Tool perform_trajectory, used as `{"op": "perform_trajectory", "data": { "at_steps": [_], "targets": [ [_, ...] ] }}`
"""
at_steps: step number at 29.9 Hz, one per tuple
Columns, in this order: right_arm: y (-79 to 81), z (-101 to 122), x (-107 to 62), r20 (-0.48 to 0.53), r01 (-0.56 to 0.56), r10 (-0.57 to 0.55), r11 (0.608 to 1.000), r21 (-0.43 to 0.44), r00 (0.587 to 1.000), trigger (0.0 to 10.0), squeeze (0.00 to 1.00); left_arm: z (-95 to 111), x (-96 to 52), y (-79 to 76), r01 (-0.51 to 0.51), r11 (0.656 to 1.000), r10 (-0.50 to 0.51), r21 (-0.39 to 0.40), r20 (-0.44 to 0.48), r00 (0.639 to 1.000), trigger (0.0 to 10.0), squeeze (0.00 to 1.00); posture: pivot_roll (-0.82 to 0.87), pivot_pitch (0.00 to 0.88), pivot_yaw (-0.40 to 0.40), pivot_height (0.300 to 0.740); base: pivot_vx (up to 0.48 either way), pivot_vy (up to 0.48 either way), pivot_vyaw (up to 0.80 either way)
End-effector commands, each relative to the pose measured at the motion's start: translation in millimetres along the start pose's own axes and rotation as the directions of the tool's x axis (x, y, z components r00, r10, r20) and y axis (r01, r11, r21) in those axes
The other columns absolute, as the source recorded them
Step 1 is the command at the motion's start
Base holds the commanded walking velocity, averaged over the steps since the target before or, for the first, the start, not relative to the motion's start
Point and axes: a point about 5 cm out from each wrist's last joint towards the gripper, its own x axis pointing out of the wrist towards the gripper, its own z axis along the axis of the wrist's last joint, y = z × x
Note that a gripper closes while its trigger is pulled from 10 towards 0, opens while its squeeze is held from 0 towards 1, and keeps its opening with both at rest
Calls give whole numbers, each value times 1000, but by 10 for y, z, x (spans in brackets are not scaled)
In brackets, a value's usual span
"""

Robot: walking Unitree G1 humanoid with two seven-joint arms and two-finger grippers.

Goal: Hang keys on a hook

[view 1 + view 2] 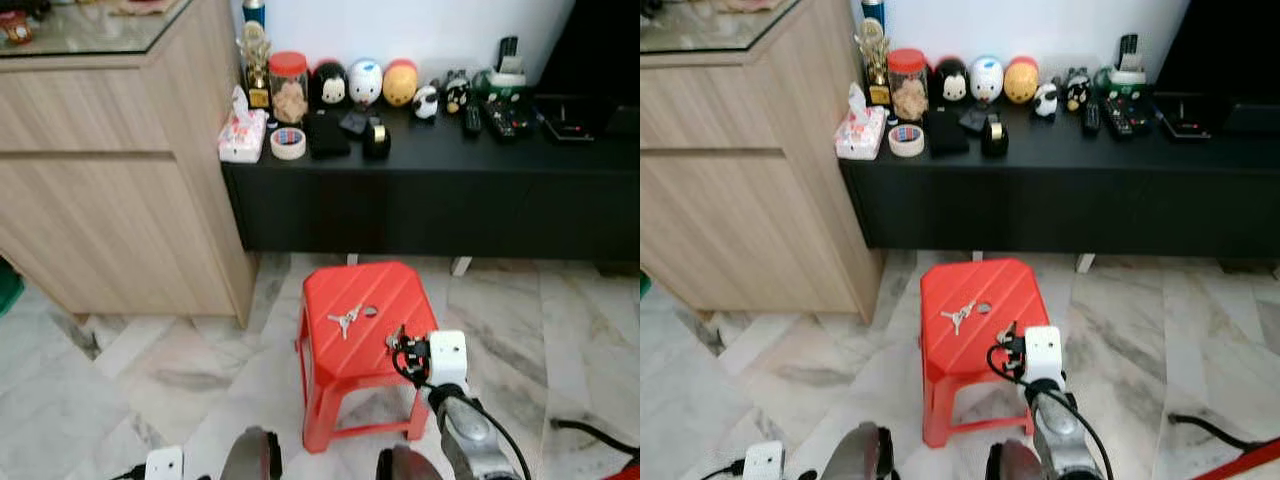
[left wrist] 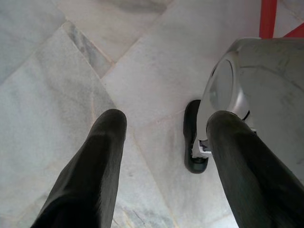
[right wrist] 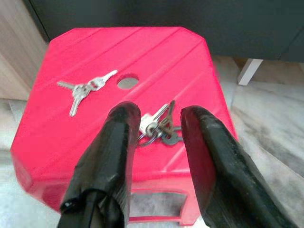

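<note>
Red plastic stool [image 1: 365, 300] is sitting centre-low in the head view, on marble floor [image 1: 150, 370], w/ two key bunches on its top. Far bunch [image 3: 83, 89] is lying upper left in the right wrist view, near the stool's centre hole [image 3: 127, 83]. Near bunch [image 3: 159, 126] is lying mid-frame, by the stool's front-right edge.

R gripper [image 3: 159, 137] is hovering over that near bunch, fingers spread, one pad either side of the keys and ring. Whether the tips are touching the stool top yet can't be told. L gripper [image 2: 166, 137] is hanging idle low over the floor, fingers apart, holding nothing.

Step in hand, as I'm reading it: pinching up the near bunch. To do it well:
- Go straight down till the tips are just meeting the plastic; keys are lying flat & thin, so a high close will be missing them.
- Aim for the ring or the thickest stack, not a single blade.
- Close slowly; ribbed top may be letting the keys skid towards the edge and off.
- Lift vertically, checking the bunch is dangling free.

No hook is visible in these views, so finding one comes after the grasp. Black cabinet [image 1: 430, 190] and wood cupboard [image 1: 110, 170] are standing behind the stool.
</note>
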Motion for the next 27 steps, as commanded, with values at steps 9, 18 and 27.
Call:
{"op": "perform_trajectory", "data": {
  "at_steps": [9,18,27],
  "targets": [
    [15,-64,-16,-36,-40,38,999,-37,999,10000,0,-59,-15,19,-10,1000,10,2,-29,1000,10000,0,44,112,-3,615,0,0,89],
    [0,-98,-34,-36,-26,26,1000,-1,999,10000,0,-46,-13,31,-13,1000,13,3,-22,1000,10000,0,42,102,-2,615,283,0,424],
    [-19,-89,-32,-26,-5,5,1000,9,1000,10000,0,-48,-16,22,-5,1000,5,9,-17,1000,10000,0,40,74,0,615,292,0,0]
  ]
}}
